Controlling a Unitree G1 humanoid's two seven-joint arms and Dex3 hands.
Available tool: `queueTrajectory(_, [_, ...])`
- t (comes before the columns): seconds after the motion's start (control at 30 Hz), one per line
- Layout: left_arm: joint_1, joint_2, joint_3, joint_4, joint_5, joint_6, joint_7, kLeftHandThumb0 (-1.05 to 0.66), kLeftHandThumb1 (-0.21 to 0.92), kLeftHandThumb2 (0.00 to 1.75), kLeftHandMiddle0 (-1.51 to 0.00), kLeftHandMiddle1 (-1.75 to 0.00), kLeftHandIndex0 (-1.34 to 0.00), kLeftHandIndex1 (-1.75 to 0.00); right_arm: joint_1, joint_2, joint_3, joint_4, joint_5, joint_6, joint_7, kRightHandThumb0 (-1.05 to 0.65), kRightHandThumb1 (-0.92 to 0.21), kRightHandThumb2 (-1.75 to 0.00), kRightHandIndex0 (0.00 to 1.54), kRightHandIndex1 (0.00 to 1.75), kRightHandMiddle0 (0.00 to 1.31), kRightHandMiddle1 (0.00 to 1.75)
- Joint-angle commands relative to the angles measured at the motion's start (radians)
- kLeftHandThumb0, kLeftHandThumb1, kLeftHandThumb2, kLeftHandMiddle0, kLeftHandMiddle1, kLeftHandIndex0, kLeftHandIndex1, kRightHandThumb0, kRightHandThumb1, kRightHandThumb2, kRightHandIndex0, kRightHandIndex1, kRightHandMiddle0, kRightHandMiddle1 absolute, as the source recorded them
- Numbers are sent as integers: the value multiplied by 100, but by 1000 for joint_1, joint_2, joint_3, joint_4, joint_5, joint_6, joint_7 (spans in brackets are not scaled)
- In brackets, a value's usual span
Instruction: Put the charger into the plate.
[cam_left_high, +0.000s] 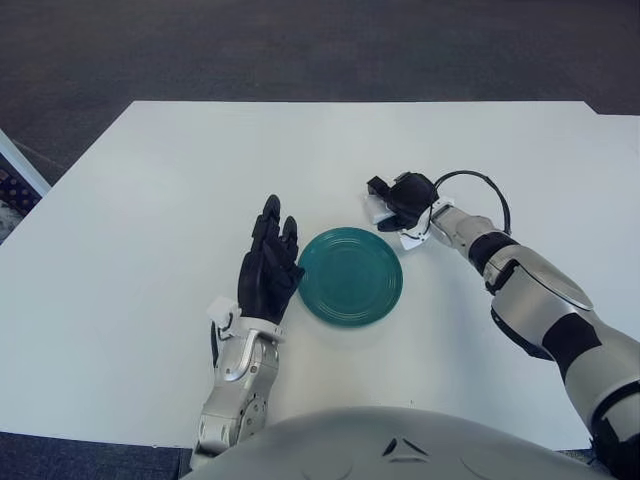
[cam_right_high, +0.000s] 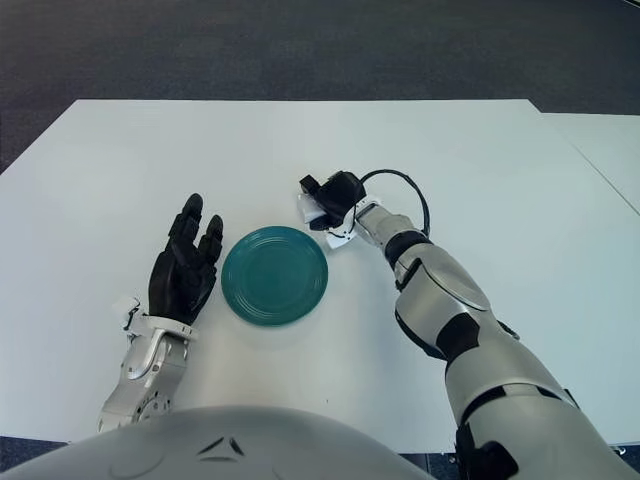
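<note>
A round teal plate (cam_left_high: 351, 276) lies on the white table near the middle front. A small white charger (cam_left_high: 377, 209) sits just behind the plate's far right rim, partly hidden. My right hand (cam_left_high: 400, 198) is curled around the charger, with the black fingers closed over it. My left hand (cam_left_high: 269, 262) hovers edge-down just left of the plate, fingers straight and spread, holding nothing. The plate has nothing in it.
The white table (cam_left_high: 180, 180) stretches wide to the left and back. A black cable (cam_left_high: 480, 185) loops up from my right wrist. The table's left edge borders a dark carpet floor (cam_left_high: 60, 60).
</note>
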Motion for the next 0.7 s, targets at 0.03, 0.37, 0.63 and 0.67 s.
queueTrajectory(0.03, [6,-27,-9,-14,-10,4,2,-104,92,93,-8,-1,-6,-7,53,-25,19,41,-22,6,105,-79,-92,-85,84,175,78,175])
queueTrajectory(0.37, [1,-23,-6,-19,-7,12,10,-105,92,92,-11,-2,-6,-10,50,-30,-34,38,16,28,113,-72,-92,-82,85,175,80,175])
queueTrajectory(0.63, [-3,-15,4,-4,12,11,12,-105,92,92,-12,-2,-6,-12,-36,-57,-212,-14,177,-57,98,-52,-92,-71,83,175,80,175])
queueTrajectory(0.67, [-4,-13,7,3,17,5,10,-105,92,92,-12,-2,-6,-12,-50,-58,-233,-27,194,-71,91,-51,-92,-71,83,175,80,175])
